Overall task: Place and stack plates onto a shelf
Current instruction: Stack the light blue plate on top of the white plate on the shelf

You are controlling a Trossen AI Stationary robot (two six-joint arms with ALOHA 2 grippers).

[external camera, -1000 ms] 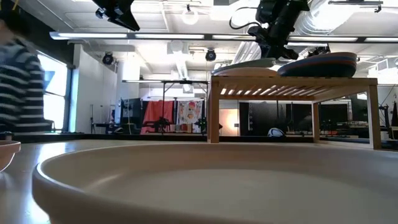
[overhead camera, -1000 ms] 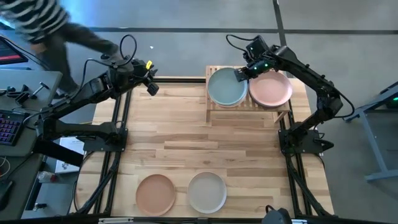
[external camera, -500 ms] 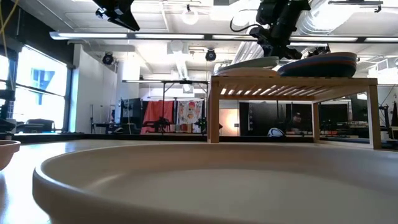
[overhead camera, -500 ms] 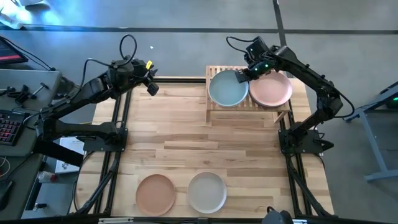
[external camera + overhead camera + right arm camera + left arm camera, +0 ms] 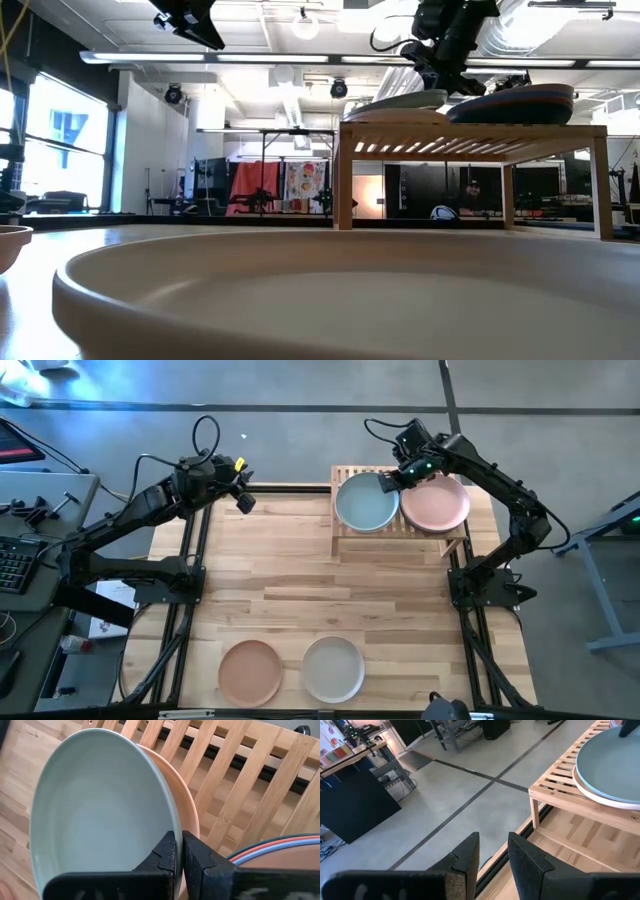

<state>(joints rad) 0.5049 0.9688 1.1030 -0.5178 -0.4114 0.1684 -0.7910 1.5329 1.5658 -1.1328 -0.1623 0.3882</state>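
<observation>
The shelf (image 5: pixel 400 532) stands at the table's far right. Its left stack has a pale green plate (image 5: pixel 364 505) on top, over a peach-coloured plate (image 5: pixel 187 815). Its right stack is topped by a pink plate (image 5: pixel 436 505), with red-orange and blue rims (image 5: pixel 272 845) showing below. My right gripper (image 5: pixel 388 479) is shut on the green plate. A terracotta plate (image 5: pixel 251 671) and a cream plate (image 5: pixel 333 668) lie flat at the table's near edge. My left gripper (image 5: pixel 243 500) hangs open, with a narrow gap, high over the far-left corner. My right gripper pinches the pale green plate's rim (image 5: pixel 172 827) at its far-right side, one finger over the inside and one outside. The fingers slant down from the far right. The plate is tilted (image 5: pixel 400 102): the held edge is raised and the opposite edge lies on the stack.
The wide middle of the plank table (image 5: pixel 300 580) lies bare between the shelf and the two near plates. In the low view the cream plate (image 5: pixel 300 290) fills the foreground. A desk with a keyboard (image 5: pixel 15 565) stands off the table's left.
A person in a striped top at the far left has walked out of view. Both arms have kept nearly still, with the right gripper still shut on the green plate's rim.
</observation>
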